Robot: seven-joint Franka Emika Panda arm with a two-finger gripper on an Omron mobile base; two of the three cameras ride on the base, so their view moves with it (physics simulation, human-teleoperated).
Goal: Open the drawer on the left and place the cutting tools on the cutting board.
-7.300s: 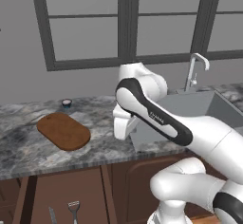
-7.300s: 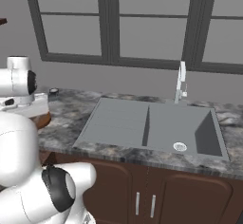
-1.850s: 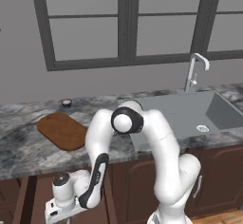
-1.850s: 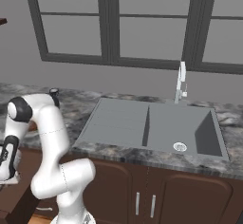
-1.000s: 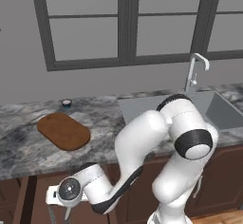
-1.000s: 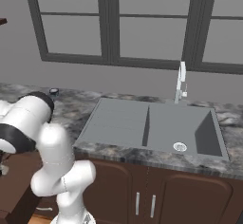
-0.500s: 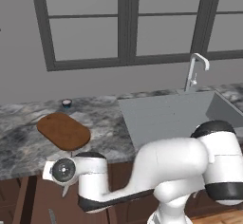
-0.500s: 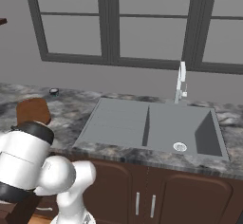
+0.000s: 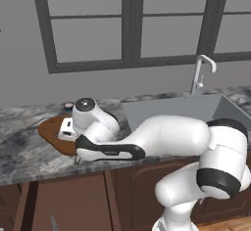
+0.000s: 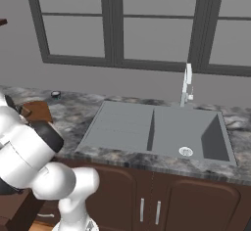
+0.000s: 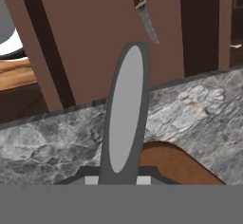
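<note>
Grey peeler [image 11: 126, 116] between the fingers [image 11: 92, 180]

Kitchen: sink [image 10: 157, 127], faucet [image 10: 186, 85], marble counter [image 10: 88, 110].

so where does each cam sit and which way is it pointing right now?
Left base view: behind the arm, on its left, facing forward and down at the counter; the arm sweeps from lower right to the cutting board.
Right base view: behind on the right, over the sink; white arm links at lower left.
Hand view: on the hand, looking along the gripper, shut on a grey cutting tool, past the counter edge into the drawer.
Shared: both base views show sink and cutting board.
</note>
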